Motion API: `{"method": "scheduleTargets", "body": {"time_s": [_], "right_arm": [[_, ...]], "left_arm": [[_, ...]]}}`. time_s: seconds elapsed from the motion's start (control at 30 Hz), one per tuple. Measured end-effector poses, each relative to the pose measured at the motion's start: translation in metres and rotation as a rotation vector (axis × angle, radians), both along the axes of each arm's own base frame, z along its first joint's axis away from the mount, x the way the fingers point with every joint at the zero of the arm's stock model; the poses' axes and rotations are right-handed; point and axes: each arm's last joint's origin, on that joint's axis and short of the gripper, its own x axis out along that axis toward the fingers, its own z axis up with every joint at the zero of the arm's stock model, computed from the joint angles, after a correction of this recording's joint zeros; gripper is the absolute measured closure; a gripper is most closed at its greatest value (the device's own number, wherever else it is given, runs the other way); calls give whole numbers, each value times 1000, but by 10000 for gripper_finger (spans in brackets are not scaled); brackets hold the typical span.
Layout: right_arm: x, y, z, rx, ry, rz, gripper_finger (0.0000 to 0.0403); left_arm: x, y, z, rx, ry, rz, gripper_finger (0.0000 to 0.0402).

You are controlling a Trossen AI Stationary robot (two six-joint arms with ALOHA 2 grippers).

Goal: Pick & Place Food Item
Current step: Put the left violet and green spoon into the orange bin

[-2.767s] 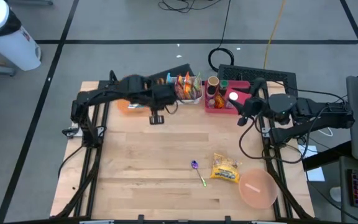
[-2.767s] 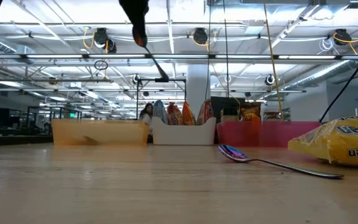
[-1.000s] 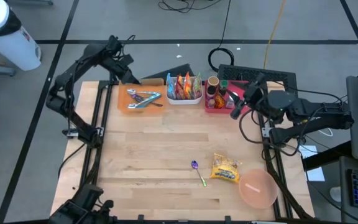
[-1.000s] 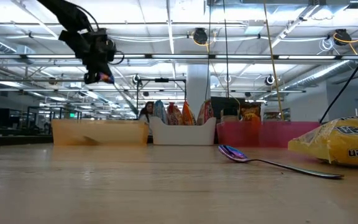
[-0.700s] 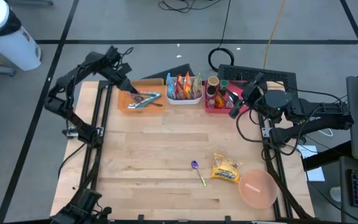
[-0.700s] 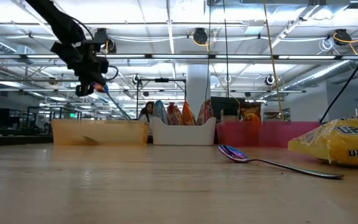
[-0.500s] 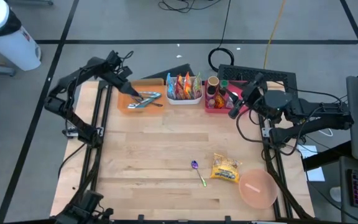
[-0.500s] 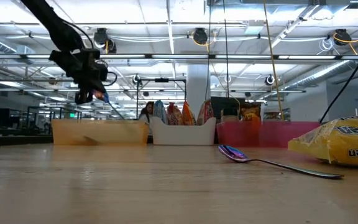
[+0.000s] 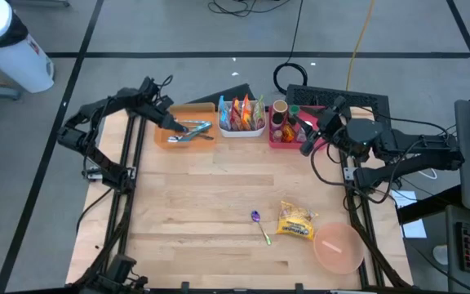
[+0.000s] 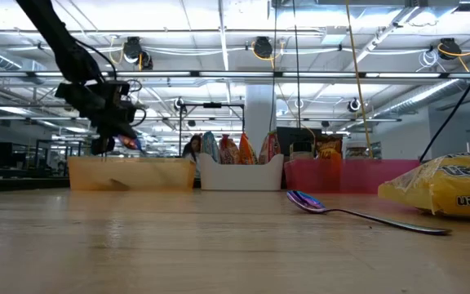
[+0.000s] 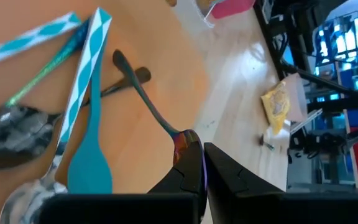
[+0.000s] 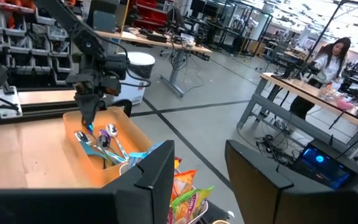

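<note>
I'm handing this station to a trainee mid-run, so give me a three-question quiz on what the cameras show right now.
1. True or false: the left gripper hangs over the orange tray.
2. What lies just beside the yellow noodle packet on the table: A) spoon, B) fork, C) cup?
3. Fill in: the right gripper is at the ____ bin.

Key: 1 true; it is shut on a spoon handle above the cutlery. 2 A, the spoon. 3 pink; its jaws stand open.

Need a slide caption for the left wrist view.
Left pincer grips a spoon over the orange tray.
</note>
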Motion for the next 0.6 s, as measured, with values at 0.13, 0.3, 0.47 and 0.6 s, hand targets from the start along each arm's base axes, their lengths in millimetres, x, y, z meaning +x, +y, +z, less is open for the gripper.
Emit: {"method": "scheduleTargets", "body": {"time_s": [0.13, 0.3, 0.47, 0.6], "right_arm": [[1, 0, -1, 0, 5, 0, 268], [3, 0, -2, 13, -2, -2, 268], [3, 0, -2, 21, -9, -3, 268], [3, 0, -2, 21, -9, -3, 268]], "left_arm": [[-1, -2, -5, 5, 26, 6, 397], [-2, 0, -8, 42, 115, 28, 390], [-5, 0, -13, 67, 285, 70, 382], [-4, 1, -12, 65, 254, 63, 395]]}}
